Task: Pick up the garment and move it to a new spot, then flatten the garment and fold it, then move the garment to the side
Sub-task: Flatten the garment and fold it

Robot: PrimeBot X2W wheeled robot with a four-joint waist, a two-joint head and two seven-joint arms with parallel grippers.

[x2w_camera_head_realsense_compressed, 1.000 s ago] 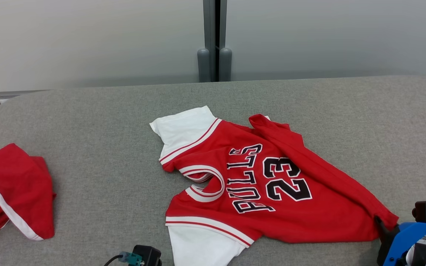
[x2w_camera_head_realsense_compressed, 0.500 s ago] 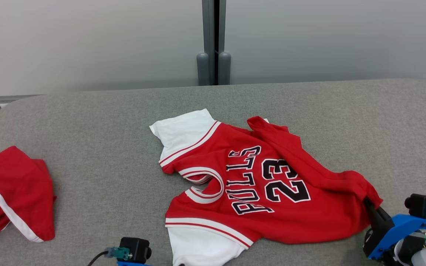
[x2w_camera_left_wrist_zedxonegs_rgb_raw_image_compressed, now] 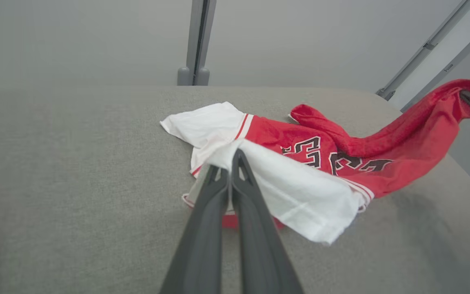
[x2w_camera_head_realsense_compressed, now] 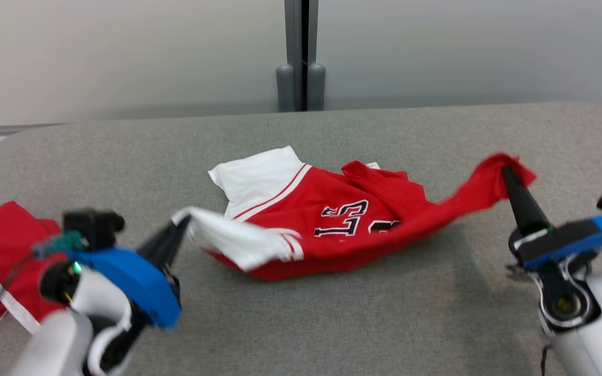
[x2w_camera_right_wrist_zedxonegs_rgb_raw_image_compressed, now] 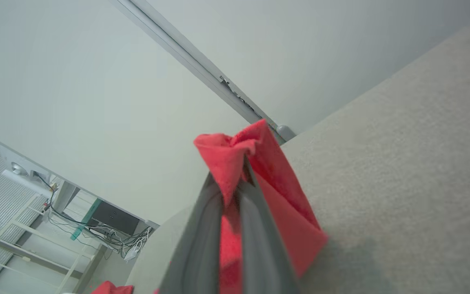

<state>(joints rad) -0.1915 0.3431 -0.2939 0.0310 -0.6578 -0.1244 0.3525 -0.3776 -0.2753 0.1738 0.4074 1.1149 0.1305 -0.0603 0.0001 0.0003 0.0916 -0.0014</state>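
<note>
The red cloth jersey with white sleeves and black lettering (x2w_camera_head_realsense_compressed: 353, 222) sags crumpled onto the grey fabric worktop (x2w_camera_head_realsense_compressed: 332, 324), one white sleeve held up in the left claw (x2w_camera_head_realsense_compressed: 182, 223), a red corner held up in the right claw (x2w_camera_head_realsense_compressed: 505, 172).

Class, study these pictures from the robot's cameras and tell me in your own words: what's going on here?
The robot has a red and white jersey by two ends. Its left gripper is shut on a white sleeve, its right gripper on a red corner, both lifted off the grey padded surface. The jersey's middle sags and rests on that surface, bunched, not yet flat. A second red garment lies apart at the robot's left.
</note>
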